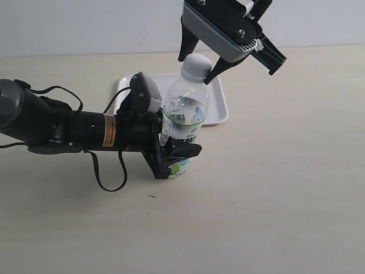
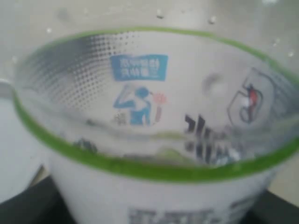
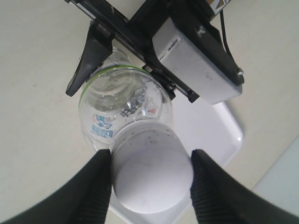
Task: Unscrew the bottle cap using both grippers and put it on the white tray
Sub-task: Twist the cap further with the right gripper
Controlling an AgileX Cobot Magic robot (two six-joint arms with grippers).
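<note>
Clamping lower bottle (image 1: 185,108), left gripper (image 1: 177,157) holds it upright on beige table (image 1: 274,188); white tray (image 1: 219,111) just behind bottle, plain pale wall beyond.

Left wrist view: label fills frame. Weak clamp would let bottle spin with cap.

Right wrist view: right gripper (image 3: 150,184) closed on bottle cap (image 3: 152,175) atop bottle. Pads may slip; freed cap could drop short of tray.

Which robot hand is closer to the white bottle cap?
Right. The right gripper has its fingers on both sides of the bottle cap; the left gripper clamps the bottle lower down, near its base.
</note>
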